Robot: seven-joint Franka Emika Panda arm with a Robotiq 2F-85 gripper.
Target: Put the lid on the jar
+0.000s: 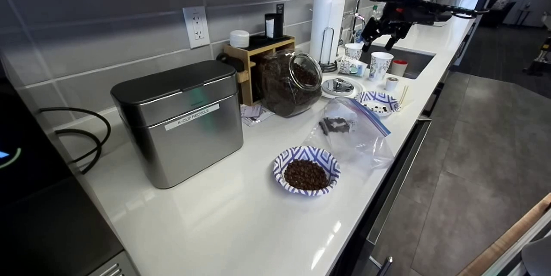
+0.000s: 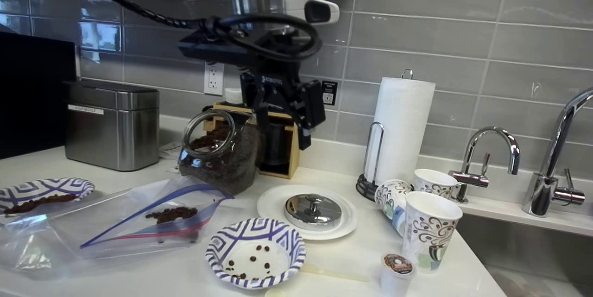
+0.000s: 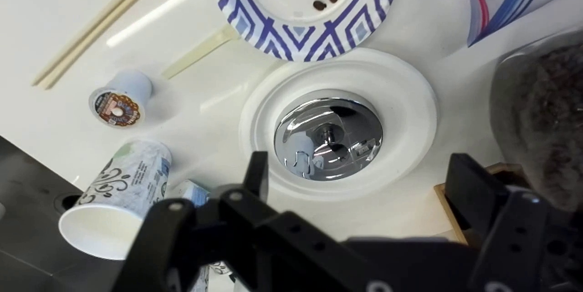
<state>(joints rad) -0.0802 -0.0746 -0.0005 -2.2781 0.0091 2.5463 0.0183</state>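
The lid is a shiny chrome disc with a small centre knob, lying knob up on a white plate. It shows in both exterior views (image 1: 338,87) (image 2: 313,211) and in the wrist view (image 3: 328,139). The jar (image 1: 292,82) is large clear glass with dark brown beans and a slanted, uncovered round mouth. It stands beside the plate, also in an exterior view (image 2: 227,158) and at the wrist view's right edge (image 3: 542,119). My gripper (image 1: 377,47) (image 2: 283,135) (image 3: 360,169) is open and empty, pointing down above the counter. The lid lies ahead of the fingers in the wrist view.
The white plate (image 2: 343,230) touches a patterned bowl (image 2: 255,255). Paper cups (image 2: 431,227), a coffee pod (image 2: 396,276) and a paper towel roll (image 2: 403,130) stand near. A plastic bag (image 2: 139,223), a wooden shelf (image 2: 293,148) and a metal box (image 1: 193,129) are also there.
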